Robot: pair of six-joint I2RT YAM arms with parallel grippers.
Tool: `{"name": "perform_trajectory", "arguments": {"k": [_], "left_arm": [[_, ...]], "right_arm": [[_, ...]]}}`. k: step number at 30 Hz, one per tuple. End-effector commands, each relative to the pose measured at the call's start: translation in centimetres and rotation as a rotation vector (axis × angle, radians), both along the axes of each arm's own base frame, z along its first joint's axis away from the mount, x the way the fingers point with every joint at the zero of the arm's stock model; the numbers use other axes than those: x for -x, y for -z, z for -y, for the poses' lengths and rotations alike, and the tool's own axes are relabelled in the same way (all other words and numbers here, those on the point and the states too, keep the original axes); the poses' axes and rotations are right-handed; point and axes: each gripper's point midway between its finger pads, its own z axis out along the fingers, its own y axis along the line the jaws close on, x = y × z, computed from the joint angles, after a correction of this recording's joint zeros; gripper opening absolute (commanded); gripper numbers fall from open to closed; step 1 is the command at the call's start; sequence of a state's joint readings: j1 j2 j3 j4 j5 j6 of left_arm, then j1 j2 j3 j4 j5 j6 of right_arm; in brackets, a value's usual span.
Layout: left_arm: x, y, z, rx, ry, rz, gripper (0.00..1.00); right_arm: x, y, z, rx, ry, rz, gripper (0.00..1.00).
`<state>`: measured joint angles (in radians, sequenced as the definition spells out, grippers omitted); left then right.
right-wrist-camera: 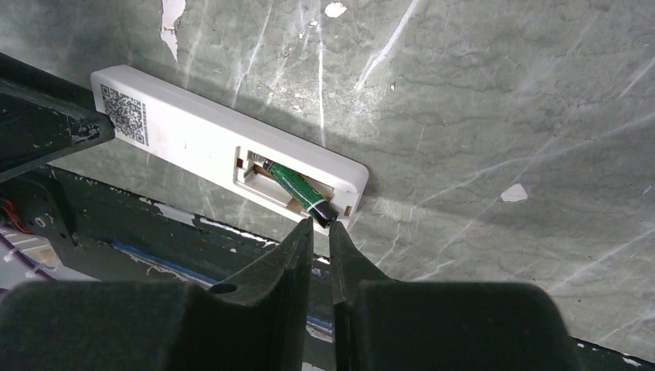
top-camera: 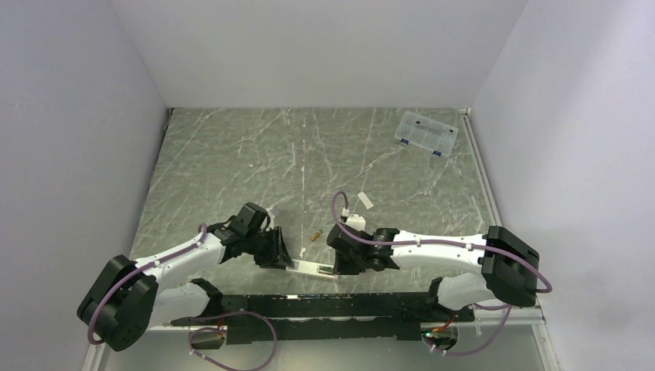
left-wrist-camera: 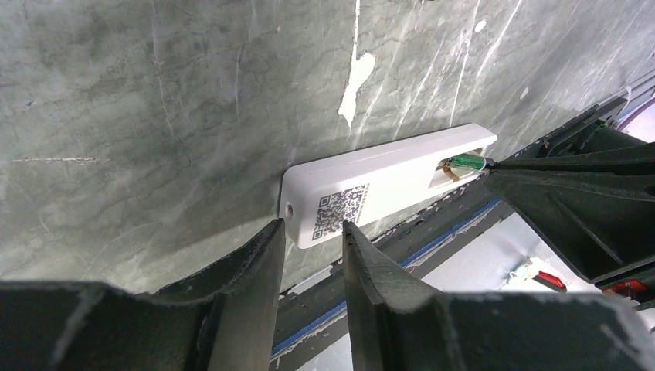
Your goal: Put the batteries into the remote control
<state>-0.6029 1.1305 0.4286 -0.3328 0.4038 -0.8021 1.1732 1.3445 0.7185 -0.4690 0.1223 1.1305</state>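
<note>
Right gripper pinches green battery end, tilted in remote recess; press it flat while left gripper, slightly open, braces remote's left end.

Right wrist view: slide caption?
Right fingers pinch one end of the green battery, tilted into the open recess of the remote.

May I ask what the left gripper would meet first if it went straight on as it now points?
Probably the remote control, at its QR-code end just ahead of the left gripper and its parted jaws; depth is unclear.
</note>
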Motion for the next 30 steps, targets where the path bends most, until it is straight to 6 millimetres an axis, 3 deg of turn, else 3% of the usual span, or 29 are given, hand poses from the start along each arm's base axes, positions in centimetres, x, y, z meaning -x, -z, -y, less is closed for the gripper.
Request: {"name": "perform_trajectory", "arguments": {"k": [1, 30], "left_arm": [[0.0, -0.2, 0.6, 0.031, 0.021, 0.009, 0.39], [-0.1, 0.0, 1.1, 0.031, 0.045, 0.002, 0.38]], "right_arm": [[-0.2, -0.1, -0.2, -0.006, 0.015, 0.008, 0.15], [-1.3, 0.0, -1.5, 0.013, -0.005, 0.031, 0.11]]}}
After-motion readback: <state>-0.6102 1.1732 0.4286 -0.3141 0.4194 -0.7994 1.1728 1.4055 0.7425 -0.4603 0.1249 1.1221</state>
